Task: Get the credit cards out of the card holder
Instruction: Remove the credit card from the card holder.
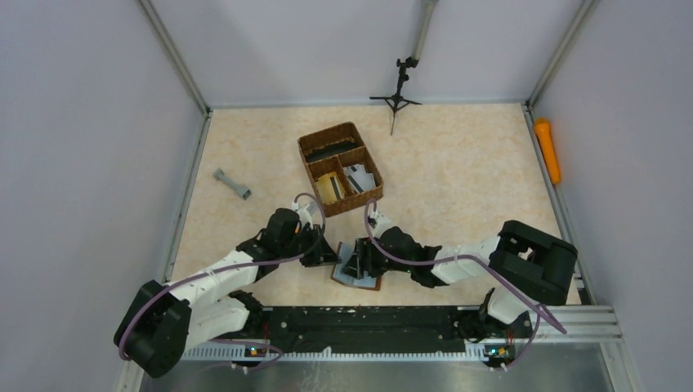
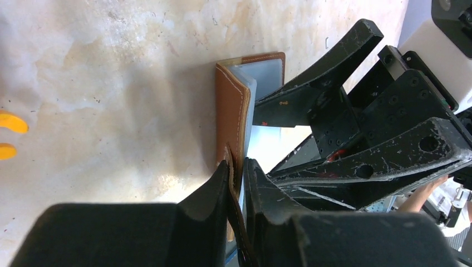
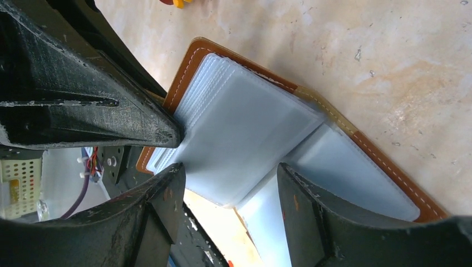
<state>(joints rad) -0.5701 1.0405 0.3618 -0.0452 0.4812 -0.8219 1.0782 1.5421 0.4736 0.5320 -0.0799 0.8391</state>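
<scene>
Left gripper (image 2: 240, 167) pinching card holder (image 2: 231, 111), lying open

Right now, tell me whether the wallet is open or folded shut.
Open. The wallet shows its clear sleeves fanned out, and the left gripper pinches one brown cover, standing it up on edge.

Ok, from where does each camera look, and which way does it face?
Top external: above and behind the arm bases, looking down at the table; both arms show.
Left wrist: on the left arm, looking along the left gripper, which pinches the card holder by its brown cover.
Right wrist: on the right arm, looking down past the open right gripper at the clear sleeves.
All views share the card holder.
</scene>
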